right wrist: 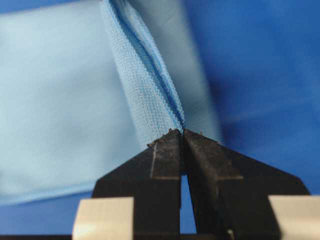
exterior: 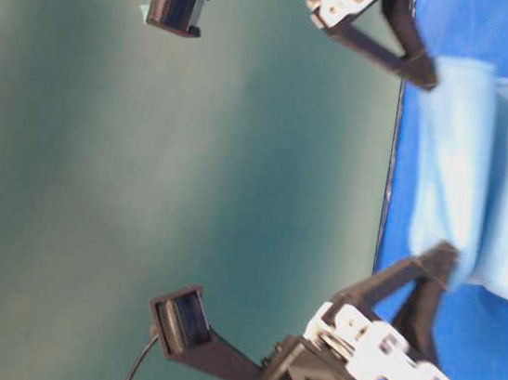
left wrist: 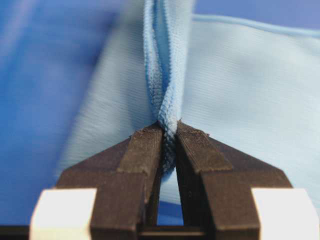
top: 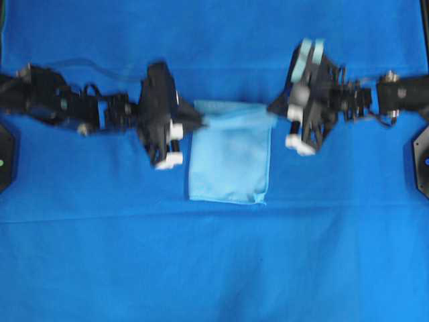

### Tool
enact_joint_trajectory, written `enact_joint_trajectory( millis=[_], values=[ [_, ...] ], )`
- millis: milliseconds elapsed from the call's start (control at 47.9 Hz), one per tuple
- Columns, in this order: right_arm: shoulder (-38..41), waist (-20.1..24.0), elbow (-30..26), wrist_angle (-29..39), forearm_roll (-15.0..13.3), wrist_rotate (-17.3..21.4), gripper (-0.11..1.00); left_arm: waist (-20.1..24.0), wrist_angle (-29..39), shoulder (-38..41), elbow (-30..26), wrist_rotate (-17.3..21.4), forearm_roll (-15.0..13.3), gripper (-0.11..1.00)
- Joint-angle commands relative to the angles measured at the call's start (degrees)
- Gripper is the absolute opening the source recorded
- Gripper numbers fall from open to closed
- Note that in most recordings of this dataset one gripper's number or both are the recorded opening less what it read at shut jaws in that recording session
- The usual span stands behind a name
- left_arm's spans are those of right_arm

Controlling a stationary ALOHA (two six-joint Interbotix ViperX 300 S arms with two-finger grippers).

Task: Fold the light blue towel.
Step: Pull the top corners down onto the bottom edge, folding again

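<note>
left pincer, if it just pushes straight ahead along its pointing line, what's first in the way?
Likely the right pincer: the left pincer points across the pale sky-blue microfibre towel straight at it, both shut on the towel's raised edge. Heights unclear.

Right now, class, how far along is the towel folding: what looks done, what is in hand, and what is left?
Done: the towel already lies as a narrow, doubled rectangle on the sheet. In hand: the left end effector and the right end effector are each shut on a top corner, with that edge lifted. Left: probably carrying that edge over to the bottom edge, then letting go.
</note>
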Motion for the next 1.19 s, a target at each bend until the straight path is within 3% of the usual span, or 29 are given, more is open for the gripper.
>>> enact_joint_trajectory(
  millis=[0, 334, 585, 815, 919, 1065, 1107, 1170],
  values=[
    [-1.1, 3.2, -0.4, 1.0, 2.0, 0.0, 0.04, -3.0, 0.4, -1.6, -0.2, -0.4, -0.1, 0.06],
    [1.0, 10.3, -0.7, 1.1, 7.6, 0.0, 0.04, -10.5, 2.6, -1.1, -0.1, -1.2, -0.4, 0.06],
    [5.1, 11.3, -1.7, -0.8, 10.4, 0.0, 0.04, -11.1, 5.3, -0.7, 0.2, -1.2, -0.4, 0.05],
    [8.0, 11.3, -3.1, -1.5, 10.9, 0.0, 0.04, -10.5, 5.3, 1.6, -0.5, -1.2, -0.4, 0.06],
    [8.3, 11.5, -3.3, -1.6, 11.1, 0.0, 0.04, -10.5, 5.4, 1.9, -0.6, -1.3, -0.4, 0.17],
    [8.3, 12.5, -3.4, -2.4, 11.3, -0.1, 0.05, -10.5, 5.4, 1.8, -0.4, -1.2, -0.4, 0.43],
    [8.3, 12.8, -3.4, -2.7, 11.3, -0.1, 0.12, -10.6, 5.4, 1.8, -0.4, -1.2, -0.4, 0.50],
    [8.3, 13.5, -3.7, -3.0, 11.3, -0.1, 0.31, -10.5, 5.4, 1.6, -0.3, -1.1, -0.4, 0.51]
  ],
)
